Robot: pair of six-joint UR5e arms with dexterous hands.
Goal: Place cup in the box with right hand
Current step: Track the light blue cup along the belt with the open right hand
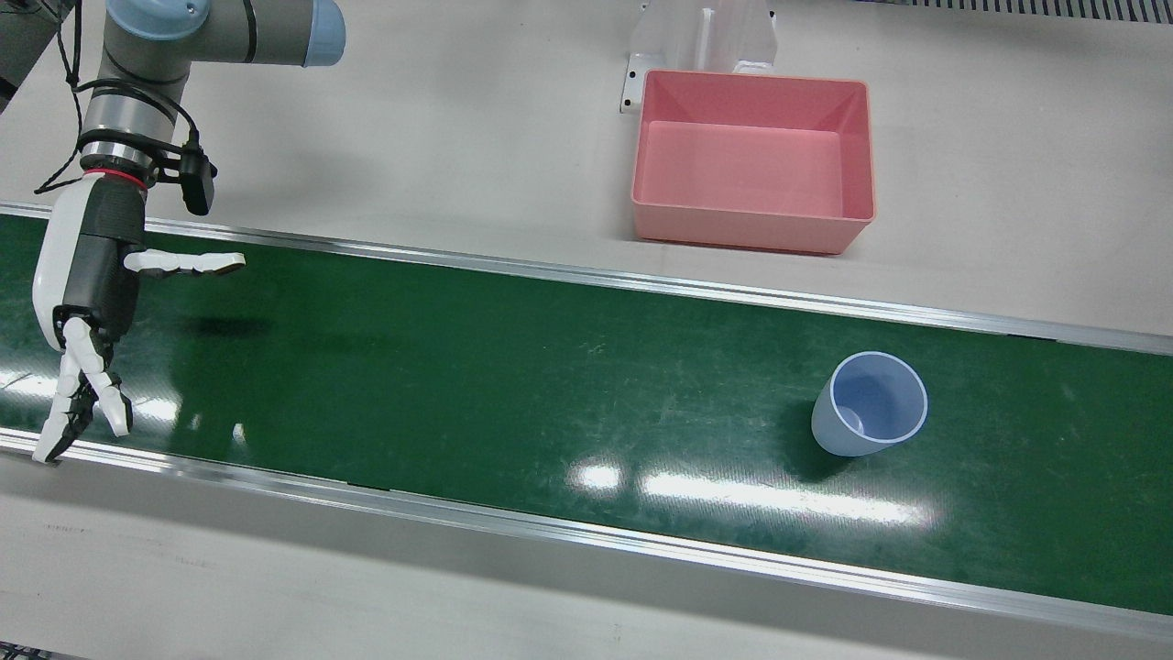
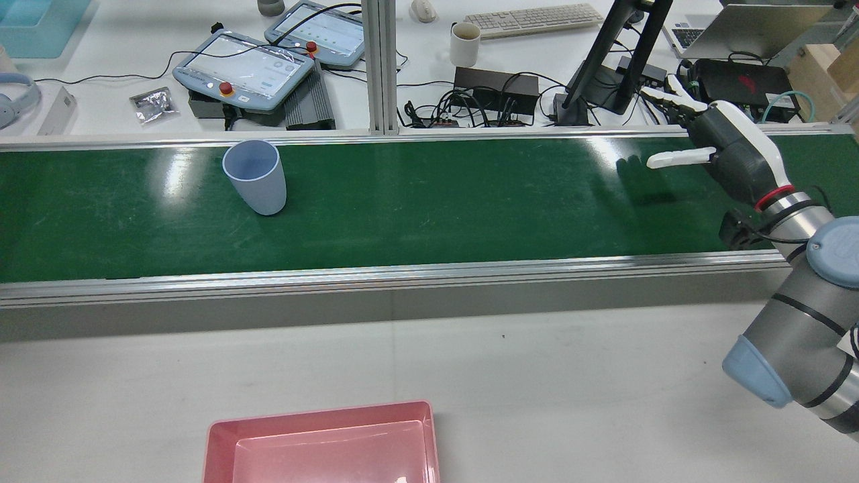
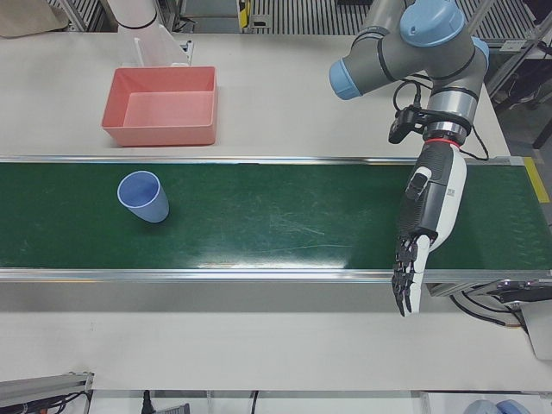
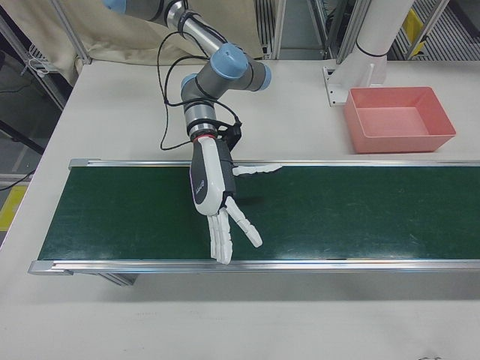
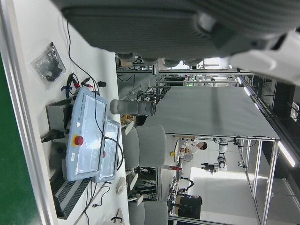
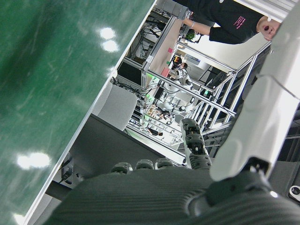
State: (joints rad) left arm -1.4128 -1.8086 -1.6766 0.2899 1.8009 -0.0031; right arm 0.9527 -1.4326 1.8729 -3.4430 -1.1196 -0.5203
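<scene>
Right hand (image 4: 214, 196) held over green belt (image 4: 360, 210), fingers (image 4: 225, 240) spread, nothing grasped. Pink box (image 4: 400, 118) seen on table (image 4: 112, 112) beyond belt.

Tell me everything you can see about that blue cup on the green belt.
The cup is pale blue, smooth, plastic-looking, with no handle, tapering to a narrower base. It stands upright and empty on the green belt, open mouth up. Nothing touches it: the right hand hovers open far along the belt, and the pink box sits off the belt.
</scene>
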